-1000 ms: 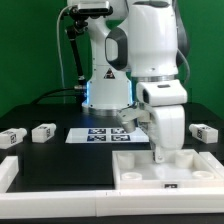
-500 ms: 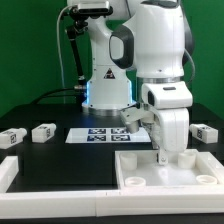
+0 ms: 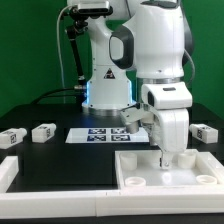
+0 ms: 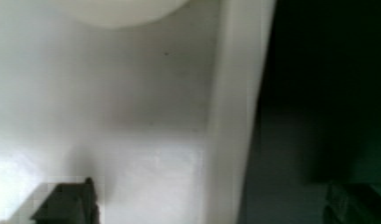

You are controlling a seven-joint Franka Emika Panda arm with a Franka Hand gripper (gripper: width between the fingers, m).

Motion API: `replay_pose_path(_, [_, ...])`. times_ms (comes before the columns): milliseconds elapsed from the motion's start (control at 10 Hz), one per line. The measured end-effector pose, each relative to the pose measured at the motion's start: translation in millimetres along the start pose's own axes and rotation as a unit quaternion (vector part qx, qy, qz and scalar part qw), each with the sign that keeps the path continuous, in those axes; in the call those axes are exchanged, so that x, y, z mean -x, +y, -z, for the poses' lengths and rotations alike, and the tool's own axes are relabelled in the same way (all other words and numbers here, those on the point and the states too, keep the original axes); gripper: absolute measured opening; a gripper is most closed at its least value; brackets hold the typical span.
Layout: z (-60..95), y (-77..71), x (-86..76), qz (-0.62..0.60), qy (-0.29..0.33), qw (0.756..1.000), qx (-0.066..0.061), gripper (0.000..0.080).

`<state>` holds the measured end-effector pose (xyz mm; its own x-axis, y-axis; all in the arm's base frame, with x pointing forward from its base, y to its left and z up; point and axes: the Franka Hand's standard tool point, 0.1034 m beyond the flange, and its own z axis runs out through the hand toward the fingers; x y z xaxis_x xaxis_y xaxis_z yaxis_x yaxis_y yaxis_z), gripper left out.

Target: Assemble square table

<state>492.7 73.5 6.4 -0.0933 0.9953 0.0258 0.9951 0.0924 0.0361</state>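
The square table's top, a large white slab [image 3: 150, 172] with a raised rim and corner holes, lies at the front on the exterior view's right. My gripper [image 3: 163, 158] hangs straight down onto its far part. In the wrist view the slab [image 4: 116, 120] fills the left part of the frame with its rim edge running between my two dark fingers [image 4: 62, 203]. The gripper [image 4: 208, 205] is open and astride that edge, holding nothing. Short white tagged leg blocks lie on the black table: two on the left [image 3: 42, 131] [image 3: 10, 137] and one on the right [image 3: 203, 131].
The marker board [image 3: 98, 134] lies behind the slab, in front of the robot base [image 3: 105, 95]. A white border bar [image 3: 8, 172] runs along the front left edge. A round hole [image 4: 125, 10] in the slab shows in the wrist view.
The arm and gripper have shifted a little toward the exterior view's right over the slab's far part. The slab has shifted a little too; the leg blocks have not moved.
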Motion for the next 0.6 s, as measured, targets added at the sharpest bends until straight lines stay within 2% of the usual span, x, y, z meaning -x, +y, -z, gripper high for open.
replay_pose_path(600, [1.9,-1.6,-0.1,-0.011,0.000,1.000,0.001,0.0649])
